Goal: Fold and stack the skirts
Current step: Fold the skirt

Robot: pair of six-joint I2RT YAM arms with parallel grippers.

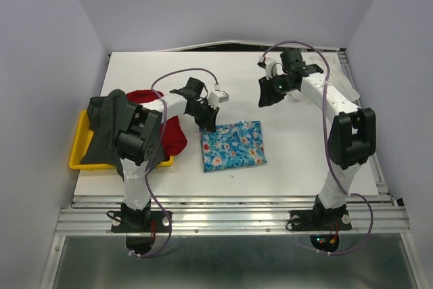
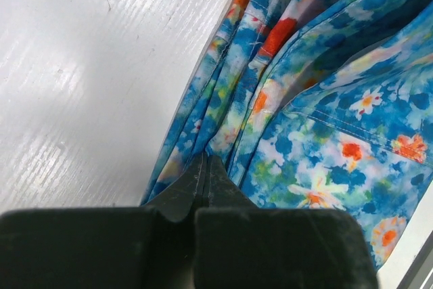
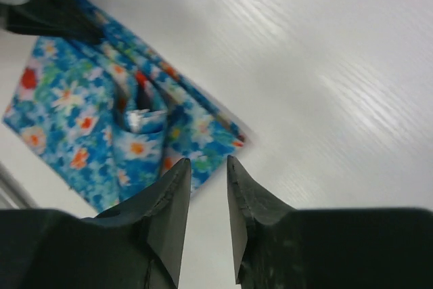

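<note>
The left gripper was closed at the edge of the blue skirt, any pinched cloth hidden. The right gripper hung apart above the desk; the red skirt was half hidden.

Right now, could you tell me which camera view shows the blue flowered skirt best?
The top external view: the whole blue flowered skirt lies folded on the table. The left wrist view shows a flat part of it and its pleated edge, pinched by the left gripper. The right wrist view shows most of it, slanted and blurred.
</note>
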